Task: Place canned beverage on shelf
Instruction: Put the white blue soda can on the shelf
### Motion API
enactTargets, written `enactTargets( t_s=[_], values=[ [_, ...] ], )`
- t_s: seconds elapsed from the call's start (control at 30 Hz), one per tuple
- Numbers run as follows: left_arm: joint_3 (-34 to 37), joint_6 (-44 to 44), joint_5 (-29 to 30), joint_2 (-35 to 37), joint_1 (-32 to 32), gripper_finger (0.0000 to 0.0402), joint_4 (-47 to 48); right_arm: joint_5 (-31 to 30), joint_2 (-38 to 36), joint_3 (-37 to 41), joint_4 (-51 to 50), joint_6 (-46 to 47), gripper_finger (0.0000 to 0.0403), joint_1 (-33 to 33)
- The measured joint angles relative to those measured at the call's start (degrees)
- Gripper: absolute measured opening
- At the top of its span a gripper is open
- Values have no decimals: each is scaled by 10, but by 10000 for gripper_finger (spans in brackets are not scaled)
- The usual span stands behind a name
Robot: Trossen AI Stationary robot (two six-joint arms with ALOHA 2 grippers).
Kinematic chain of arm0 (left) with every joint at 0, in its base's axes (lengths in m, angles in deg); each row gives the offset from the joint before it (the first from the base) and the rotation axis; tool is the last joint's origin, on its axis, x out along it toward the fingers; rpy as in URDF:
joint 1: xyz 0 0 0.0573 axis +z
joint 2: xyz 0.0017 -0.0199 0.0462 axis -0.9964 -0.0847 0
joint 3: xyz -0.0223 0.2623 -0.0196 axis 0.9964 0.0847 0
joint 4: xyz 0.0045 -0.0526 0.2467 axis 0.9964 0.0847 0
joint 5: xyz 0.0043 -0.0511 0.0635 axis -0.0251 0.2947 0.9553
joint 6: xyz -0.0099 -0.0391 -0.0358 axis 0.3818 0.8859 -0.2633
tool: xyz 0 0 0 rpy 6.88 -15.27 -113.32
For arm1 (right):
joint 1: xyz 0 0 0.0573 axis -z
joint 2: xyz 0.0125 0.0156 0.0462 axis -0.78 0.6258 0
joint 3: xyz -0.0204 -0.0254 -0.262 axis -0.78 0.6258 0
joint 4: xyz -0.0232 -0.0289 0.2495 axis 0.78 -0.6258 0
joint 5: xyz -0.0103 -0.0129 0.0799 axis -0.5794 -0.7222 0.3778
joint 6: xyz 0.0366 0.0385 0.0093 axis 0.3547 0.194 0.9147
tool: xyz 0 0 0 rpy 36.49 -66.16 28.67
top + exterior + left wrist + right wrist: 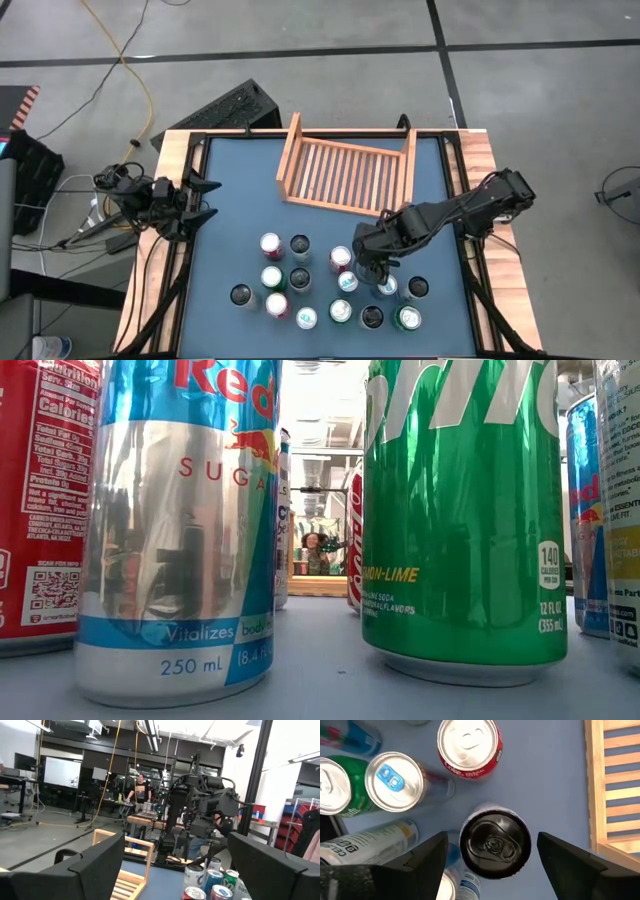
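Grey concrete floor surrounds a blue-topped table (pixel 240 190) with wooden edges, and cables trail off past its left side. From overhead, the shelf (pixel 347 172), a light slatted wooden tray, lies flat at the far middle of the table with no can in it. Nearer the front stand the cans (pixel 300 280); I count about fourteen, though the right arm covers part of the cluster and the count is unsure.

The right gripper (pixel 372 268) hangs over the right half of that group. Only its wrist camera shows what is under it: a black-topped can (pixel 494 841) sits upright between the two fingers (pixel 427 857), which stand spread with blue table showing on either side, so nothing is grasped. That view also shows a red can (pixel 469 747), a silver top with a blue tab (pixel 394 781), a green can cut off at the edge, and the shelf's rim.

The left gripper (pixel 205 198) waits at the table's left edge, fingers apart and empty. Its wrist camera looks level across to the right arm (pixel 205 805), and a person (pixel 141 790) stands well back in the room.

The table-height camera is almost blocked by a blue-and-silver can (pixel 180 520) and a green can (pixel 465 510); neither gripper appears there, only a narrow gap to the shelf.
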Motion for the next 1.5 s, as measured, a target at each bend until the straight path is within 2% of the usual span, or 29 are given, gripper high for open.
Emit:
enactTargets(
  t_s=[0.5,1.1,1.5],
  values=[
    [0,-3,2,0,0,341,-1,38,0,73,46,15,317,14],
    [0,0,1,0,0,341,-1,48,0,74,70,17,316,34],
    [0,10,2,0,0,341,14,45,-1,73,59,28,247,34]
  ],
)
